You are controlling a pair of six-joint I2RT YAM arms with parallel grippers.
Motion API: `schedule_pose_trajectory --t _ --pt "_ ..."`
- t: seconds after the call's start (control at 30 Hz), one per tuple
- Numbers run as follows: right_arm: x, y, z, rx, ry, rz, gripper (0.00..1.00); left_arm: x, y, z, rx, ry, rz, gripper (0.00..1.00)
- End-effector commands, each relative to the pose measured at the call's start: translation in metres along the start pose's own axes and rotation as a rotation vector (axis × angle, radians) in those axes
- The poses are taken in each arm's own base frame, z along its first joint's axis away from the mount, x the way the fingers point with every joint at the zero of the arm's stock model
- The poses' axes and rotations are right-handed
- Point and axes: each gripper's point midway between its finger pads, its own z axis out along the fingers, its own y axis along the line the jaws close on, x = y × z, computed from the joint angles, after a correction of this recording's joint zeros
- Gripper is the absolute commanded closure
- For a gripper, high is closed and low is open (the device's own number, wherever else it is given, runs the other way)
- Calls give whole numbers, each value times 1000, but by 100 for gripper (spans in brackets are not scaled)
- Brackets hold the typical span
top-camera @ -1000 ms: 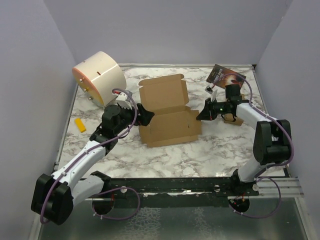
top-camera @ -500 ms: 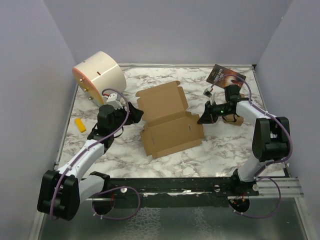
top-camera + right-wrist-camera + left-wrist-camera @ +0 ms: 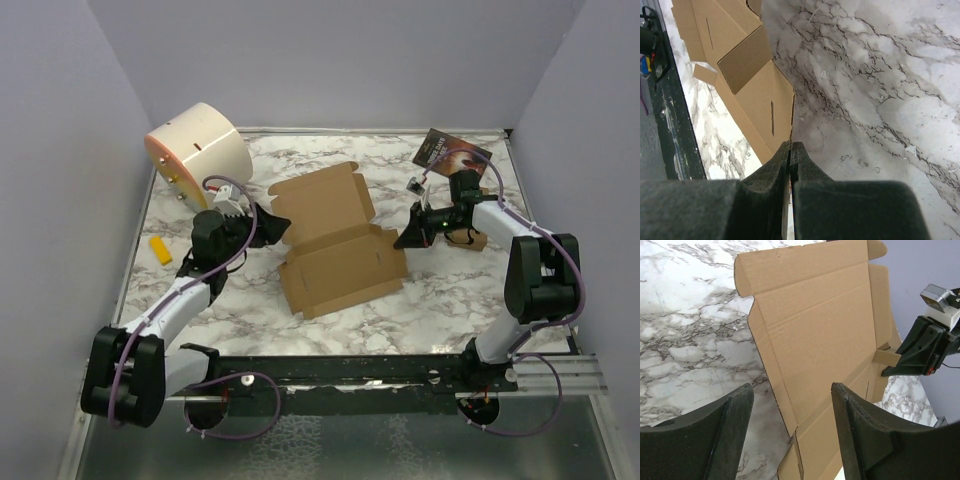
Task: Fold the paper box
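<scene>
The plain brown cardboard mailer box (image 3: pixel 335 262) sat in the middle of the white marble table (image 3: pixel 450 290), half-made: lid panel (image 3: pixel 322 195) up, side flaps loose, nothing tucked. Left gripper (image 3: pixel 272 222) hovered, fingers apart, at its left edge. Right gripper (image 3: pixel 406 238) looked pinched on its right edge. Most folding remained.

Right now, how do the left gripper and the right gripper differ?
The left gripper is open, jaws spread wide; the right gripper is pinched shut. The left gripper holds nothing at the left edge of the paper box; the right gripper appears to clamp a tab on the box's right edge. Both are black and face the box from opposite sides.
</scene>
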Motion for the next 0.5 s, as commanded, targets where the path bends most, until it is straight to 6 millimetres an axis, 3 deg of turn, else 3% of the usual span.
schedule_pose_trajectory --t 0.0,0.17,0.33,0.47 --pt "-16 10 -5 -41 -44 -53 99 -3 -12 7 91 -12 -2 35" --pt "-18 12 -6 -49 -49 -60 99 -2 -11 17 105 3 -14 43" --pt "-19 14 -7 -55 -55 -66 99 -3 -8 24 103 8 -18 58" --pt "-21 16 -8 -66 -62 -73 99 -5 -10 30 122 14 -13 90"
